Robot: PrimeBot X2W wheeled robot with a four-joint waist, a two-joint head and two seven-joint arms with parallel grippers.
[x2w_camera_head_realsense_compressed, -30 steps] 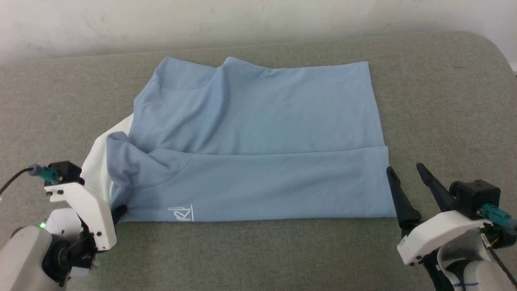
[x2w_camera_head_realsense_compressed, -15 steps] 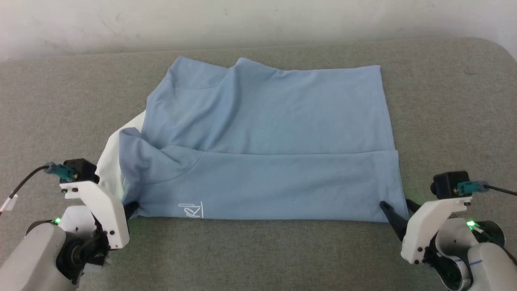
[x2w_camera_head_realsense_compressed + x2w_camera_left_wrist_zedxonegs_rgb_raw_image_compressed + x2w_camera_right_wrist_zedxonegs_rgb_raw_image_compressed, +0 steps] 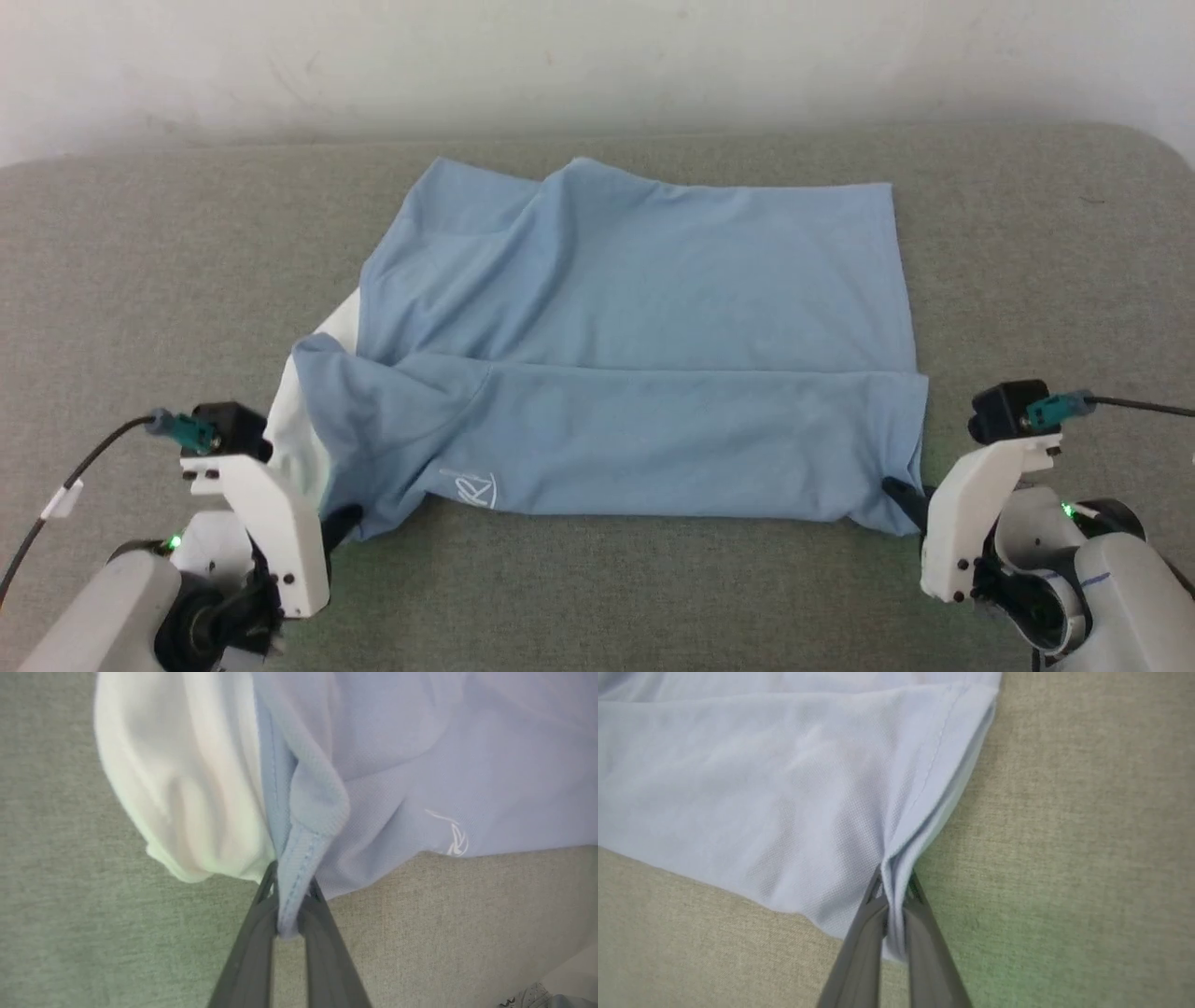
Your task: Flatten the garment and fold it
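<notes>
A grey-green woven surface spreads across the whole foreground, rounding off at its far right corner. Behind it rises a plain off-white wall. The shirt lies in the middle of the surface. It is light blue, and its near part is folded back over the rest as a long band running left to right. The white collar bulges out at the left end, and small white lettering sits on the band close to the front edge.

The left gripper reaches in from the lower left, its white wrist housing tilted toward the shirt and a dark cable looping off the camera. Its two dark fingers are drawn close together on the blue hem just beside the collar, with cloth pinched between them. The right gripper comes in from the lower right in a mirrored pose. Its fingers are likewise narrow, clamped on the near right corner of the band where the stitched hem gathers into a crease. Both pinched corners seem raised a little off the surface, though the angle makes that hard to confirm.
</notes>
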